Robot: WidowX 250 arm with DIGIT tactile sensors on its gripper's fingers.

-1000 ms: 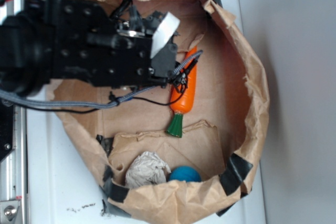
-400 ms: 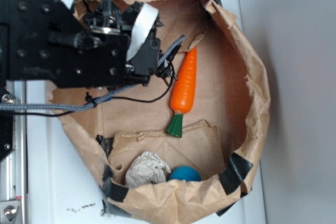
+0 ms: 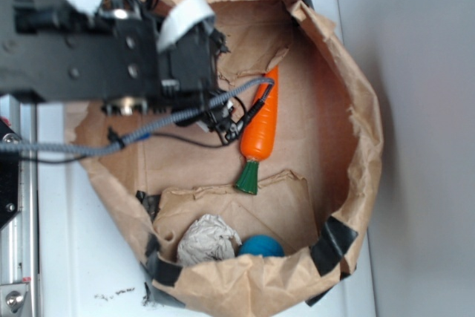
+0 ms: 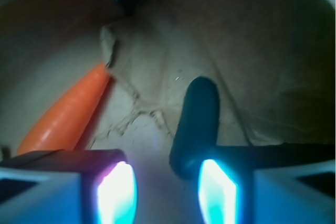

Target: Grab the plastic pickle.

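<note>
Plastic pickle (image 4: 195, 124) before parted pincer (image 4: 167, 191)

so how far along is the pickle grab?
Done: the arm is inside the paper bag, and the wrist view shows the open gripper close to the plastic pickle.
In hand: lining up. The pickle sits by the right-hand glowing fingers, not centered.
Left: center, close, lift. The carrot is untouched.
</note>
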